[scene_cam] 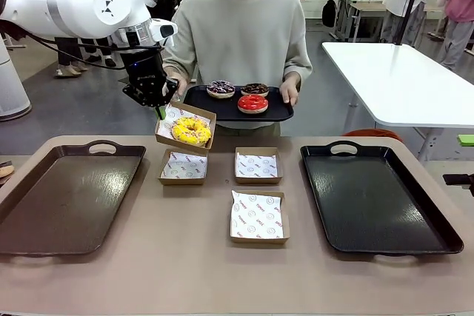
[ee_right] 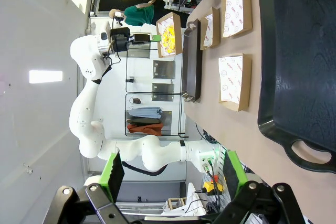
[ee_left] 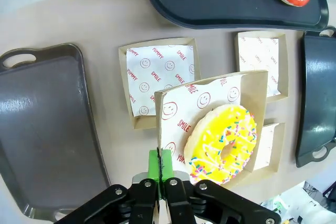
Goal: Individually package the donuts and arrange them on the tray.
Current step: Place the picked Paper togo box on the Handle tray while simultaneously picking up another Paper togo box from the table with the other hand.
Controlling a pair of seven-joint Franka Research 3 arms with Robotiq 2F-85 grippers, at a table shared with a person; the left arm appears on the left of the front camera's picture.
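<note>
We have the yellow donut (ee_left: 223,142) boxed, left gripper (ee_left: 159,167) clamped on that box (ee_left: 258,116), right gripper (ee_right: 170,174) agape; three donuts (scene_cam: 252,103) and three boxes (scene_cam: 184,166) wait, no tray (scene_cam: 67,197) loaded.

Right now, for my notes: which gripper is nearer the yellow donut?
Left. The left gripper grips the box holding the yellow donut; the right gripper is open, beyond the right-hand tray.

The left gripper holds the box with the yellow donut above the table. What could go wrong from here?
1. The left gripper pinches the box by one edge only, and the box looks tilted, so the yellow donut may slide out.
2. The box hangs close to the person's tray; a wide swing might bump it.
</note>
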